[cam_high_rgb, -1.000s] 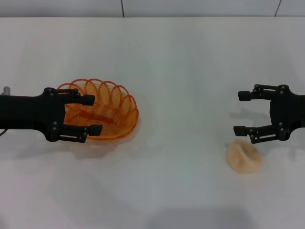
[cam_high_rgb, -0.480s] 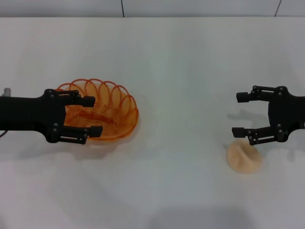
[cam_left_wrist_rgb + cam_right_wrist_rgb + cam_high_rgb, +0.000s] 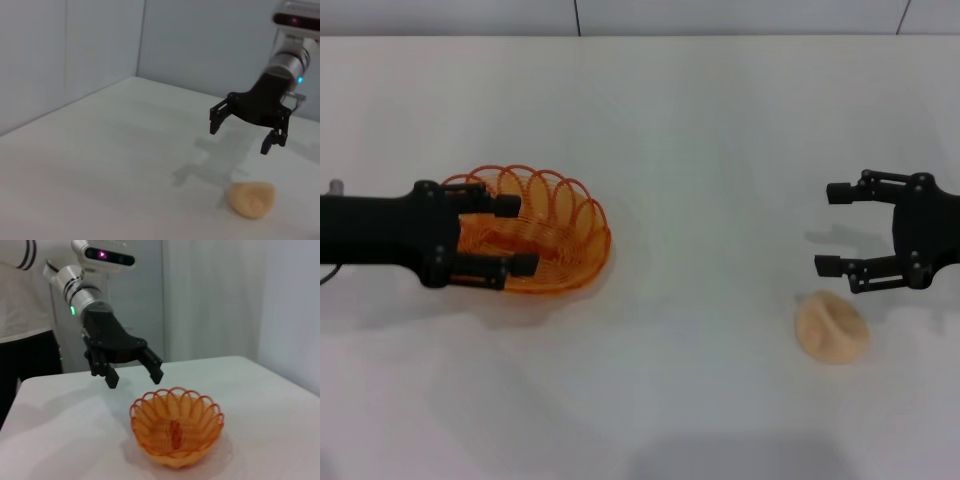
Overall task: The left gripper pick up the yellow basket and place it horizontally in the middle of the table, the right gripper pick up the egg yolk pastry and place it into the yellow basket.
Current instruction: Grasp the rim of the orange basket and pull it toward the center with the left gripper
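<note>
The yellow basket (image 3: 570, 228) sits upright on the table (image 3: 700, 150) at the left. My left gripper (image 3: 517, 236) is open and hovers over the basket's left rim, its jaws spread across the bowl. The right wrist view shows the left gripper (image 3: 134, 380) above the basket (image 3: 176, 430), not touching it. The egg yolk pastry (image 3: 832, 327) lies at the front right. My right gripper (image 3: 830, 228) is open and empty, just behind the pastry and apart from it. The left wrist view shows the right gripper (image 3: 240, 137) raised above the pastry (image 3: 251, 199).
The white tabletop stretches between the basket and the pastry. A grey wall (image 3: 720, 15) runs behind the table's far edge. A person in a white top (image 3: 25, 290) stands behind the left arm in the right wrist view.
My left gripper has stayed in place over the basket. My right gripper has stayed in place behind the pastry. Basket and pastry have not moved.
</note>
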Robot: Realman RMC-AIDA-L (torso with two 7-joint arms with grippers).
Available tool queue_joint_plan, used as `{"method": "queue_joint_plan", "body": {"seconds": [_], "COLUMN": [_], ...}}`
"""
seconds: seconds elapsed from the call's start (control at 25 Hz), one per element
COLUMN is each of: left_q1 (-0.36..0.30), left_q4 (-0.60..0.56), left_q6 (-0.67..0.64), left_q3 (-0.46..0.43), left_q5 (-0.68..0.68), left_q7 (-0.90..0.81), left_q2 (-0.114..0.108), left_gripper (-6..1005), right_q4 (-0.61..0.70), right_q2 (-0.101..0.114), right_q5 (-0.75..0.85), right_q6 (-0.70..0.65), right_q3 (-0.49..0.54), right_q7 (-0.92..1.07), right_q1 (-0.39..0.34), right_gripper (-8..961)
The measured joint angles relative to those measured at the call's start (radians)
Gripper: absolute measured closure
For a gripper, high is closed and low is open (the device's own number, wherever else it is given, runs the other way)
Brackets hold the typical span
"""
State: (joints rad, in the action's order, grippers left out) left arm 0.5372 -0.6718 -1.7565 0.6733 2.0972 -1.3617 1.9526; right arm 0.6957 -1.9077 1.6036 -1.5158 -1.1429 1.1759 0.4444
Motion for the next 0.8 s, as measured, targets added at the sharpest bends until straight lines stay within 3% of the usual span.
{"method": "queue_joint_plan", "body": {"seconds": [0.28,0.4,0.48,0.64,0.8], "left_q1": [-0.010,-0.013,-0.012,0.011,0.073], "left_q4": [-0.249,-0.336,-0.368,-0.419,-0.440], "left_q6": [-0.015,-0.030,-0.034,-0.027,-0.007], "left_q3": [0.018,0.024,0.025,0.025,0.025], "left_q5": [0.021,0.040,0.052,0.133,0.326], "left_q7": [-0.435,-0.631,-0.754,-0.999,-1.141], "left_q2": [0.061,0.066,0.054,0.010,-0.015], "left_gripper": [249,255,259,268,277], "right_q4": [0.023,0.026,0.027,0.027,0.028], "right_q2": [-0.005,-0.006,-0.008,-0.009,-0.011], "right_q5": [-0.001,-0.001,-0.001,-0.001,0.000], "right_q6": [-0.002,-0.003,-0.003,-0.005,-0.007], "right_q3": [0.025,0.025,0.026,0.026,0.026], "right_q7": [-0.018,-0.034,-0.044,-0.061,-0.071], "right_q1": [-0.026,-0.034,-0.038,-0.043,-0.051], "right_gripper": [70,70,70,71,71]}}
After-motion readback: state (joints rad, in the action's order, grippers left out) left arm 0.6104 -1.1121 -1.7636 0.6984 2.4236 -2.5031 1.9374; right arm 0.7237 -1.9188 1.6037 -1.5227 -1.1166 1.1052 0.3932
